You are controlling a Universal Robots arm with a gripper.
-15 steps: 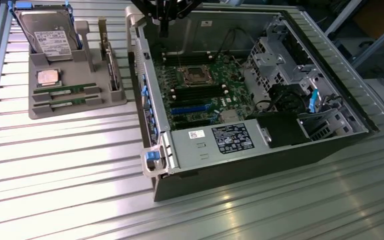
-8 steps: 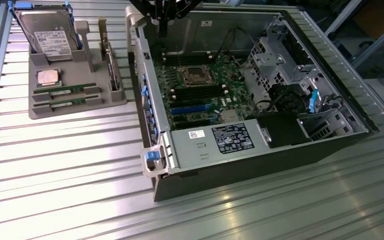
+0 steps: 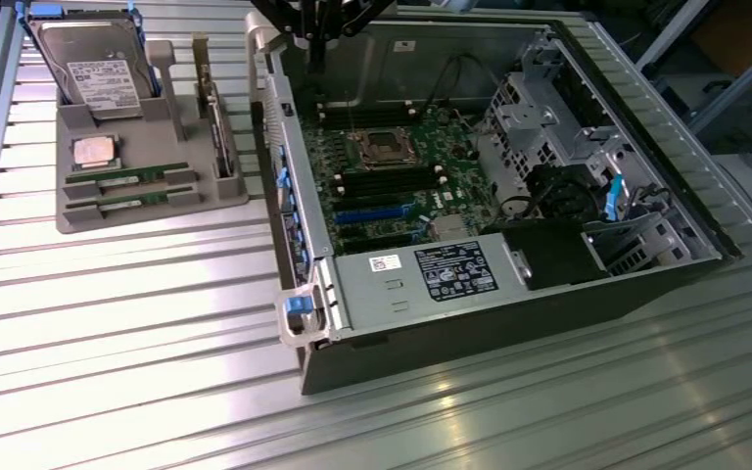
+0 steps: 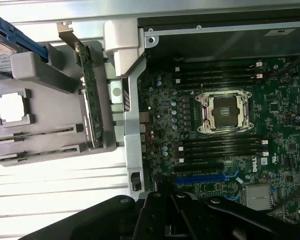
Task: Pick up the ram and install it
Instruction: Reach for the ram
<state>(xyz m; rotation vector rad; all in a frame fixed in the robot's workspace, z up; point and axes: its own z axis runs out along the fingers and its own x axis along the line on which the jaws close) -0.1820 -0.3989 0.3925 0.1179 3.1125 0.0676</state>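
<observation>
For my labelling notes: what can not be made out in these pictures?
- Exterior view: print on the ram sticks and hard drive is too small.
- Wrist view: the gripper hides part of the motherboard; the picture's edge cuts off the hard drive.
- Wrist view: the expansion card stands edge-on, face hidden.

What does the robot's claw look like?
The claw is black and a little shiny. It is made of flat, angled pieces joined together like scissors, with small round bolts at the joints. In the exterior view it looks like a dark bunch of slim pieces. I can't make out any cables or markings on it.
</observation>
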